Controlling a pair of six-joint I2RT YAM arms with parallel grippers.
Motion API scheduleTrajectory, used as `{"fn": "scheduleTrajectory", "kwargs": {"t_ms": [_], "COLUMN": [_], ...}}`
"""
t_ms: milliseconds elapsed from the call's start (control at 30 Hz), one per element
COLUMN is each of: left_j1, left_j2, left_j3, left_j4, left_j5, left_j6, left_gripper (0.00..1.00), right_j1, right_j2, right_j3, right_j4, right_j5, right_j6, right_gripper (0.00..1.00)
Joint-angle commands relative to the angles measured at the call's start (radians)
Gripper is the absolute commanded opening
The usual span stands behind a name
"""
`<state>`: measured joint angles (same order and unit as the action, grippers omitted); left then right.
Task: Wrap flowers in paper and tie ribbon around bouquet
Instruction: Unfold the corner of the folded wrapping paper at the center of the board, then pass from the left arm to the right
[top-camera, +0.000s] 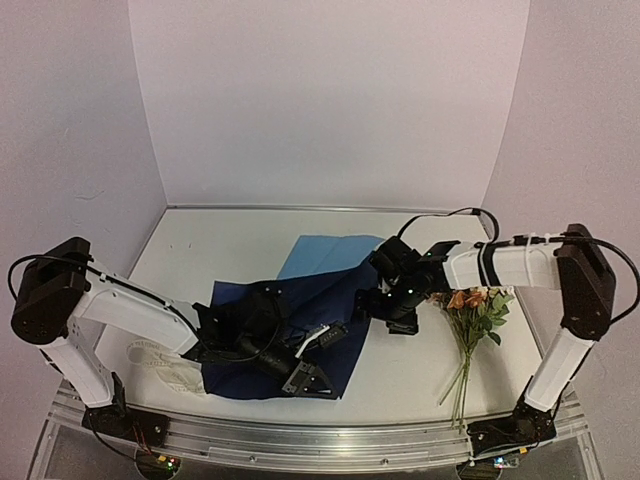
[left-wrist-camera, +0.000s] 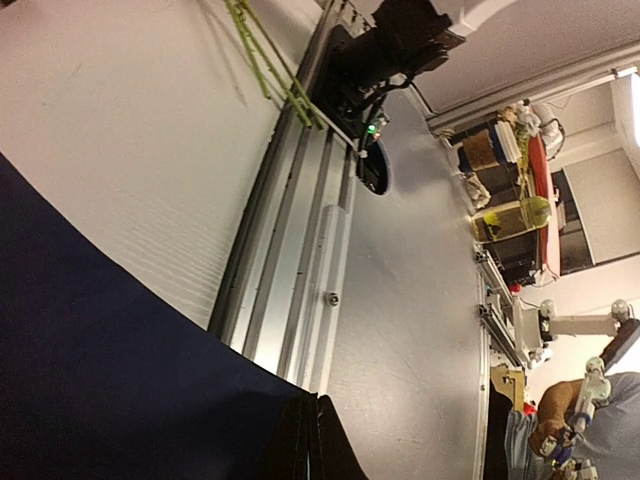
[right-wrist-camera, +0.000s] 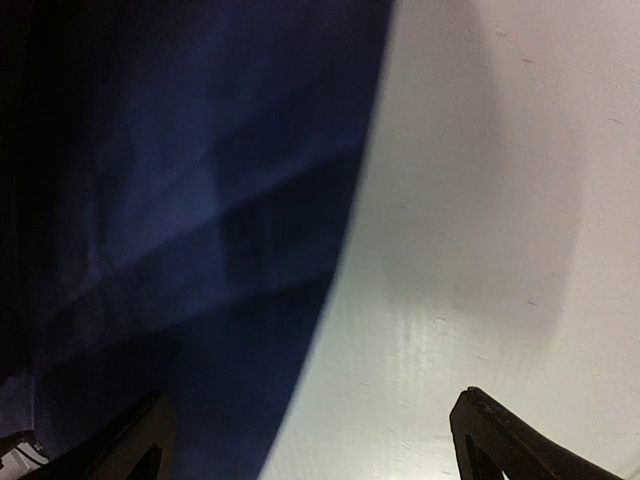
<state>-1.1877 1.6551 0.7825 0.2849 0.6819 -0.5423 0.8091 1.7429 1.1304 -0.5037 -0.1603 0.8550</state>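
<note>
Your left gripper (left-wrist-camera: 311, 425) rests with fingers pressed together at the near edge of the paper (top-camera: 290, 325), your right gripper (right-wrist-camera: 310, 405) spread wide astride its right edge, while the flowers (top-camera: 478, 305) lie right of the paper.

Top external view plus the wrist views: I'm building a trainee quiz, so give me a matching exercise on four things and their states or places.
1 paper
2 flowers
3 left fingers
4 right fingers

a wide open
b shut on the paper's edge
c lying at the right side of the table
d blue, spread mid-table

Pairs: 1-d, 2-c, 3-b, 4-a
</note>
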Motion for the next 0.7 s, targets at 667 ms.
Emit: {"fn": "scheduleTrajectory", "kwargs": {"t_ms": [667], "left_j1": [0.064], "left_j2": [-0.015], "left_j3": [-0.023], "left_j4": [0.316], "left_j5": [0.088], "left_j6": [-0.041], "left_gripper": [0.0], "right_j1": [0.063], "right_j2": [-0.033], "right_j3": [-0.371], "right_j4": [0.584], "right_j5": [0.082], "right_j6": [0.711], "right_gripper": [0.85]}}
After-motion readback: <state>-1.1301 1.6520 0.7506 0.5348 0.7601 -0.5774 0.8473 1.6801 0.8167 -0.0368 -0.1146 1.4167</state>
